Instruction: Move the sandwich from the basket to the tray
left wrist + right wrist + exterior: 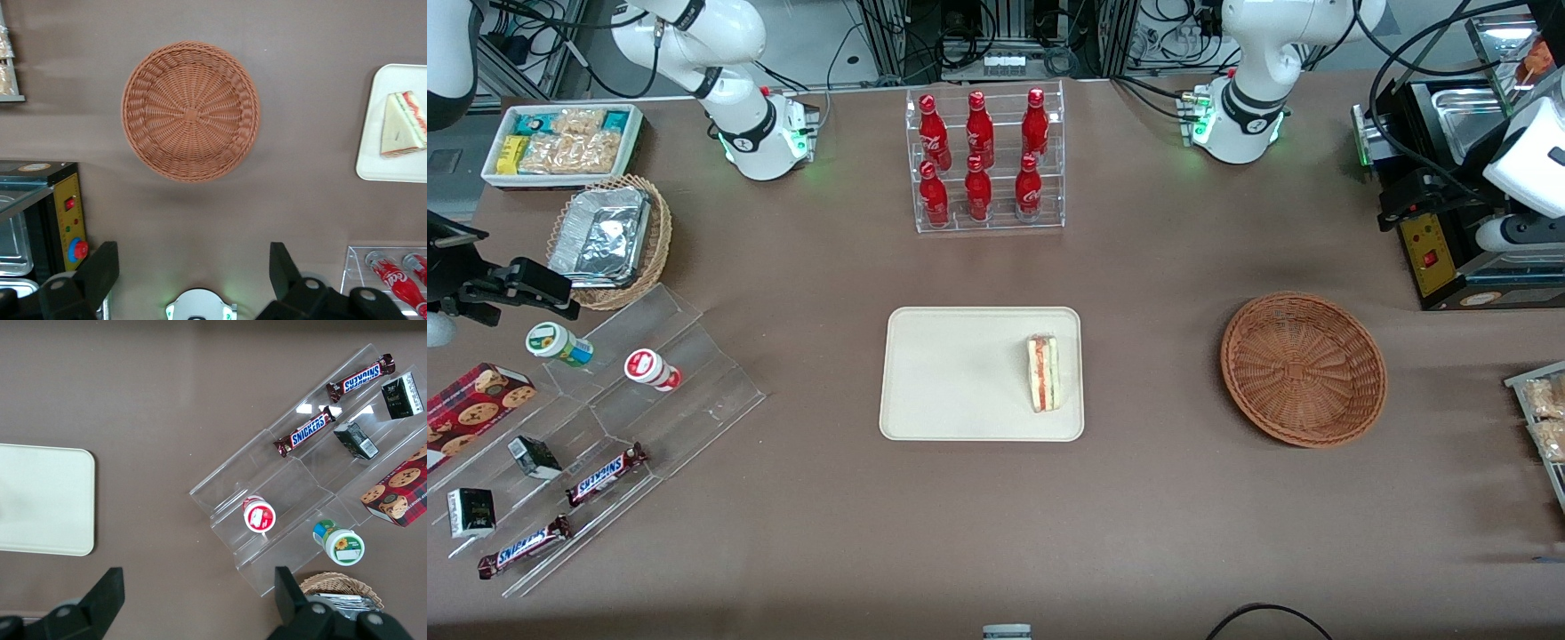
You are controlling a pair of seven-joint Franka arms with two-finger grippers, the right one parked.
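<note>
A flat cream-beige rectangular tray (960, 373) with rounded corners lies nearest the front camera at the table's middle. On it, against its three o'clock edge, rests the small triangular sandwich (1043, 372) of pale white bread, its red and yellow-green filling showing. Out at three o'clock from the tray, well apart, sits the round reddish-brown woven wicker basket (1303, 368), holding nothing. The left arm's gripper (193, 273) hangs high above the table over the basket, fingers (100, 270) spread wide and released. Farther off, at the tray's twelve o'clock, stands a clear rack of red bottles (983, 160).
</note>
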